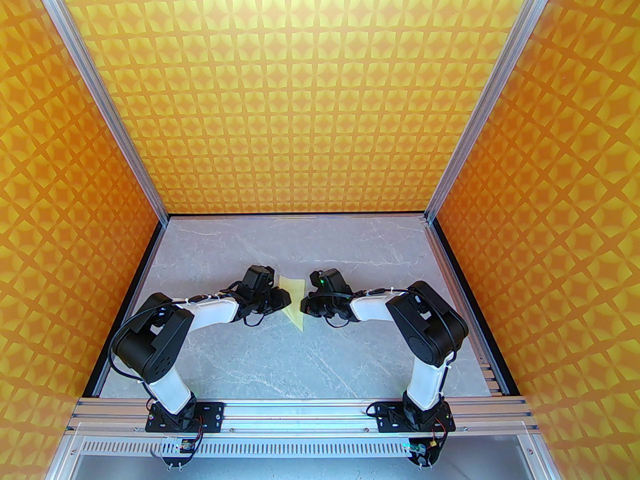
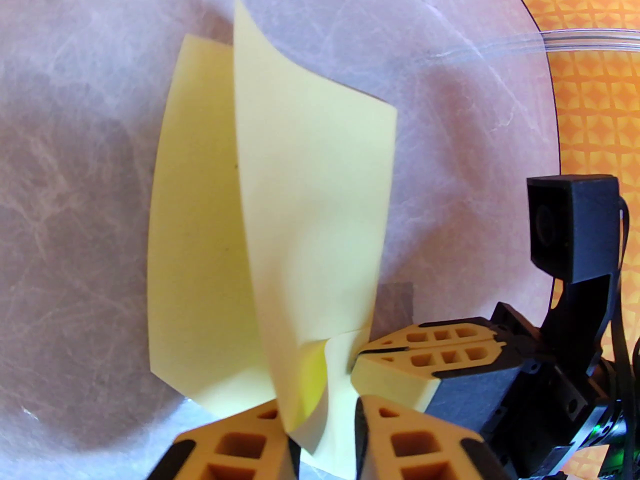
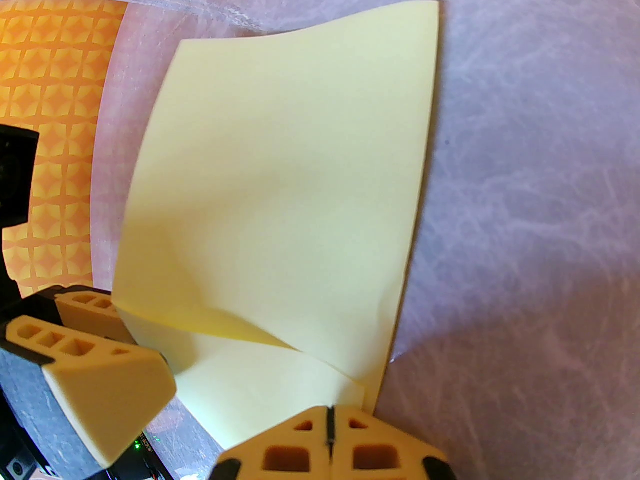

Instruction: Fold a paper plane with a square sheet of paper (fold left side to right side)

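The pale yellow square sheet of paper [image 1: 294, 288] lies on the grey marble table between my two grippers. It is half folded: one layer [image 2: 195, 228] rests flat and the other flap [image 2: 310, 193] stands up, curved. No paper plane shape is in view. My left gripper [image 2: 322, 413] is open, its fingers apart with the flap's near corner between them. My right gripper [image 3: 330, 413] is shut, its tips at the sheet's near edge [image 3: 280, 378]. In the top view the left gripper [image 1: 282, 299] and right gripper [image 1: 305, 304] nearly meet at the paper.
Orange patterned walls [image 1: 320, 93] with aluminium posts [image 1: 467, 118] enclose the table on three sides. Grey marble table top [image 1: 280, 358] stretches between the arms' bases and the paper. The right wrist's black camera housing [image 2: 575, 228] sits close to my left fingers.
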### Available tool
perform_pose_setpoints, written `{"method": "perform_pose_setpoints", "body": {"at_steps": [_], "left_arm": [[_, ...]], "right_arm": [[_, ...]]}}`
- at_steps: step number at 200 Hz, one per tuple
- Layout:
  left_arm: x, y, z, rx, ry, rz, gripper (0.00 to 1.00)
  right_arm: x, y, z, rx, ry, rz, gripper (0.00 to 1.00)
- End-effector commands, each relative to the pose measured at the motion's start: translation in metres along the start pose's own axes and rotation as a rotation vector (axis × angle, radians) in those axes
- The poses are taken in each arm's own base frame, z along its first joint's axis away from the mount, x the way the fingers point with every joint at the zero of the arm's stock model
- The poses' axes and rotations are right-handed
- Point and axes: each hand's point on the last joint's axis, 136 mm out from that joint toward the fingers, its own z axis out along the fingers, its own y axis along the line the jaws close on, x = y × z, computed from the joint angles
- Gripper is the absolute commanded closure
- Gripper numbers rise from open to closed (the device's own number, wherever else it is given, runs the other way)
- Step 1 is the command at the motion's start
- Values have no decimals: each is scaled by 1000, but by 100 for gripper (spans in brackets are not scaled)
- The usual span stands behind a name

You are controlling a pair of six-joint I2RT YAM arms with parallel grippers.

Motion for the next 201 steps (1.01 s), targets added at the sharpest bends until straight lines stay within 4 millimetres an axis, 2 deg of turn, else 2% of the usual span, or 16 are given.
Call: {"method": "perform_pose_setpoints", "body": {"at_steps": [1,36,86,175,188,201], "left_arm": [[-15,-26,-11,69,-46,31,76],[-14,-42,-5,155,-30,29,75],[-10,-51,10,225,-10,-1,74],[-11,-51,22,263,-16,-41,69],[-10,-50,23,268,-12,-46,60],[-8,-49,24,279,-9,-51,60]], "right_arm": [[19,-33,6,110,48,46,100],[19,-34,6,112,49,48,100],[19,-33,5,111,49,47,100],[18,-31,5,98,39,55,100],[18,-31,5,98,40,55,100],[18,-31,5,98,40,56,100]]}}
